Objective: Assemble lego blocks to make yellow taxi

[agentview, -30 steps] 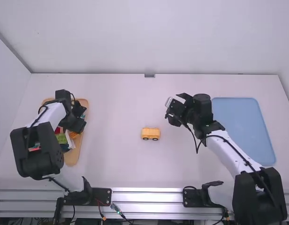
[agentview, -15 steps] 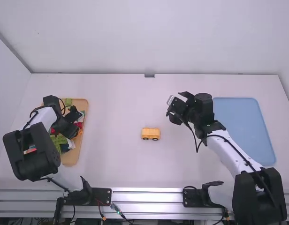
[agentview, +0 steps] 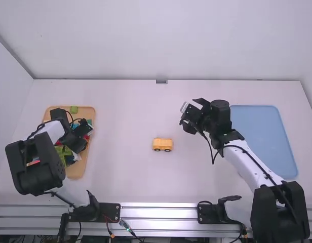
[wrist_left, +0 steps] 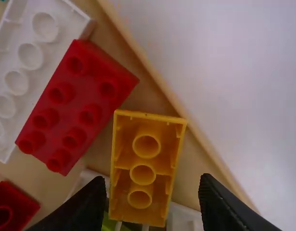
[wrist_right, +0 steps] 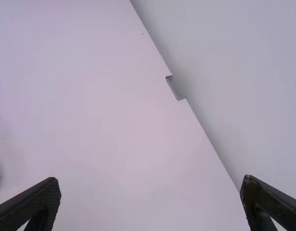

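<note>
Over the wooden tray (agentview: 79, 169) on the left, my left gripper (agentview: 84, 137) hangs low. In the left wrist view that gripper (wrist_left: 153, 192) is open, and a yellow brick (wrist_left: 142, 168) lies hollow side up between and beyond its fingertips. A red brick (wrist_left: 76, 106) lies against the yellow one, with a white brick (wrist_left: 30, 55) alongside. A partly built yellow vehicle on black wheels (agentview: 162, 144) stands mid-table. My right gripper (agentview: 186, 120) is held above the table, up and to the right of the vehicle; in the right wrist view this gripper (wrist_right: 150, 192) is open, nothing between its fingers.
A blue mat or tray (agentview: 262, 139) lies at the right, beside the right arm. Green bricks (agentview: 74, 109) and other colours are heaped in the wooden tray. Behind the table (agentview: 130, 96) rises a white wall.
The left arm first drew back toward the left, uncovering more of the tray, then shifted slightly. The right arm has barely moved, and the vehicle stays where it was.
</note>
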Available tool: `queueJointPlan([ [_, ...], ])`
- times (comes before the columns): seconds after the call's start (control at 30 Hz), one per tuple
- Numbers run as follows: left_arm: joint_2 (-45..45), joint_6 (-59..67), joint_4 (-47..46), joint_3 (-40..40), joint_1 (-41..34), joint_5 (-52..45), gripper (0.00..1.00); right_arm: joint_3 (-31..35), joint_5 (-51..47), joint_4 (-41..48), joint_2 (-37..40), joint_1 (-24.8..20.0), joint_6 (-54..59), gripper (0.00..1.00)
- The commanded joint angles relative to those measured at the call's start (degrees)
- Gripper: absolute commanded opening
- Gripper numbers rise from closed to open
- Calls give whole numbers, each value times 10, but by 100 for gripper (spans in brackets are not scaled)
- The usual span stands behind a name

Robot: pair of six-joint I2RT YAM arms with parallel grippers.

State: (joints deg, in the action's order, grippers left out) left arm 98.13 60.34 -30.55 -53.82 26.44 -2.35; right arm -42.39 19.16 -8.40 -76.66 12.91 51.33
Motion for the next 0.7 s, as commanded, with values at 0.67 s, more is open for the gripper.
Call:
queueJointPlan([
  [0.67, 46, 55, 17, 8, 31, -57, 48, -20, 3, -2, 2, -1, -5, 98],
])
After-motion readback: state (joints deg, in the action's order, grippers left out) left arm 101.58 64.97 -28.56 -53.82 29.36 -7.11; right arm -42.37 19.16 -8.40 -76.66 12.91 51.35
